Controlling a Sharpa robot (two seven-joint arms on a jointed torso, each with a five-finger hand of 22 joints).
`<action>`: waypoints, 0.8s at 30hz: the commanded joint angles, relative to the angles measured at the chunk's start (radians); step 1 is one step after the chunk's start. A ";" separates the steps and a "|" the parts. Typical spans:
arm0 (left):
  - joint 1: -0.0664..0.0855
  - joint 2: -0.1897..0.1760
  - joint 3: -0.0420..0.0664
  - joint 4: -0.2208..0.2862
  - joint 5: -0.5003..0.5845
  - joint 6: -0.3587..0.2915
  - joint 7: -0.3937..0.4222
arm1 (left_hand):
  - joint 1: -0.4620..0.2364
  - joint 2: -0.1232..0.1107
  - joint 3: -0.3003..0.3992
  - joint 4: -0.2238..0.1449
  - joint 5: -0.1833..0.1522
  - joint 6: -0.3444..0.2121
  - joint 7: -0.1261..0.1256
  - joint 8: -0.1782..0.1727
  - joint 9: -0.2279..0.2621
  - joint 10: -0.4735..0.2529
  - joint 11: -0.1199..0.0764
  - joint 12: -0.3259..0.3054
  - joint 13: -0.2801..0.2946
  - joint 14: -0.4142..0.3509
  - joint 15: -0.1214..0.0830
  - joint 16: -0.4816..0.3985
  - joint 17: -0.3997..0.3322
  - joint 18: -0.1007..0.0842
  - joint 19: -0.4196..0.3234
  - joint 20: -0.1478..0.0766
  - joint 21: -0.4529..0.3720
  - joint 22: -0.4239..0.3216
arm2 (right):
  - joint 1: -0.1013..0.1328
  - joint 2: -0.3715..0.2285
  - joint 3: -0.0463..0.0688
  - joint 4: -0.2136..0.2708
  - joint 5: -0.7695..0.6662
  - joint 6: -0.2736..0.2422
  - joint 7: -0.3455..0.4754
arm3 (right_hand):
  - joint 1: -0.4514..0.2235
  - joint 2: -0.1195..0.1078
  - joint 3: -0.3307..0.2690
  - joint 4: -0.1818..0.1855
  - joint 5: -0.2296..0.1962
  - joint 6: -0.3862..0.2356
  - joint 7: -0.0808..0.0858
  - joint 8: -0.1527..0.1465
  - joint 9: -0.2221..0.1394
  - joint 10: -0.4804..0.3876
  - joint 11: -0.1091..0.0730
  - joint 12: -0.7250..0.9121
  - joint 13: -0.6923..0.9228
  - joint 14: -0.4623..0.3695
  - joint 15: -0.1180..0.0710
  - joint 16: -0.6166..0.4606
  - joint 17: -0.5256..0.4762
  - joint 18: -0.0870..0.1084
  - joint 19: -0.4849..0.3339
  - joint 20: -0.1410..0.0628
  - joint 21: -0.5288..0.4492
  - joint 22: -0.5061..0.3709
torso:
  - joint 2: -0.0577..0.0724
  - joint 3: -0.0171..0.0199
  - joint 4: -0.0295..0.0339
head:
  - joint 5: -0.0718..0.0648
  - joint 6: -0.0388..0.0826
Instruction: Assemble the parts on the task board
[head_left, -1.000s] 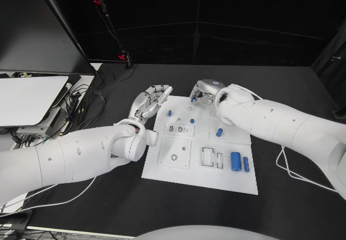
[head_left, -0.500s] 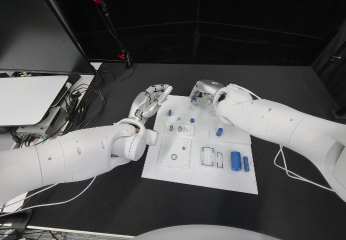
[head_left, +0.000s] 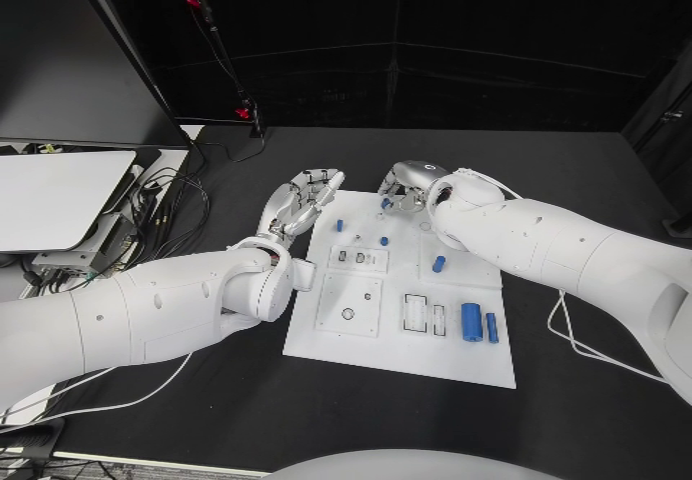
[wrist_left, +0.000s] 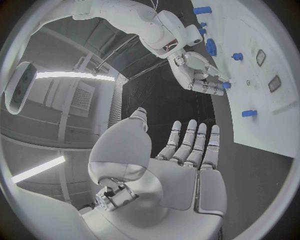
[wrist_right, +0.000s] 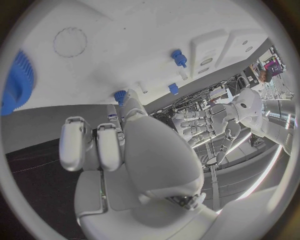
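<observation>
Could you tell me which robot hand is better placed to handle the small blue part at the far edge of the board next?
Probably the right robot hand: its fingertips are already at the blue part. The left robot hand lies open beside the white board.

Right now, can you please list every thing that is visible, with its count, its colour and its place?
task board: one, white, middle of the table.
table: one, black, under the board.
parts: several, blue, spread over the board; exact count unclear.
monitor: one, dark, beyond the table's left side.
left hand: one, silver, fingers apart, at the board's far left corner.
right hand: one, silver, at the board's far edge, touching a blue part.
</observation>
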 joint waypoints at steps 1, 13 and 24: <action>0.002 0.002 0.001 0.000 -0.007 0.011 0.279 | 0.003 0.010 -0.005 0.000 0.007 0.004 0.154 0.003 -0.001 0.004 0.001 0.005 -0.001 -0.001 0.010 0.006 0.001 0.016 -0.002 0.005 0.004 0.001 | 0.002 -0.006 0.001 0.009 0.006 -0.037 0.006 | -0.055 -0.016 -0.018 0.014 0.002 -0.063 -0.014 -0.006 -0.001 -0.033 0.005 0.004 0.002 0.011 0.010 -0.010 -0.022 0.016 -0.012 0.001 -0.011 -0.017 | 0.000 -0.0003 -0.0005 | -0.001 0.000; 0.002 0.001 0.001 -0.003 -0.007 0.013 0.279 | 0.003 0.010 -0.006 0.000 0.007 0.004 0.154 0.003 -0.002 0.004 0.001 0.005 -0.001 -0.001 0.010 0.006 0.001 0.016 -0.001 0.005 0.005 0.001 | 0.002 -0.095 0.001 0.119 0.214 -0.298 0.109 | -0.131 -0.031 0.049 0.016 0.002 -0.137 0.025 0.004 0.005 -0.027 0.002 0.052 0.011 0.017 0.008 -0.008 -0.006 0.016 -0.006 0.003 -0.015 -0.018 | -0.002 -0.0009 -0.0038 | -0.011 0.001; 0.002 -0.005 0.001 -0.009 -0.007 0.013 0.280 | 0.005 0.011 -0.007 0.000 0.008 0.004 0.154 0.003 -0.002 0.003 0.001 0.005 -0.001 -0.001 0.010 0.006 0.001 0.016 0.000 0.005 0.006 0.003 | 0.030 -0.344 0.001 0.419 0.535 -0.296 0.213 | -0.232 -0.025 0.045 0.003 0.054 -0.045 0.047 0.022 0.014 0.041 -0.017 0.154 0.026 -0.232 0.002 -0.260 -0.512 0.093 -0.320 -0.004 -0.301 -0.389 | -0.012 -0.0061 -0.0214 | -0.032 0.008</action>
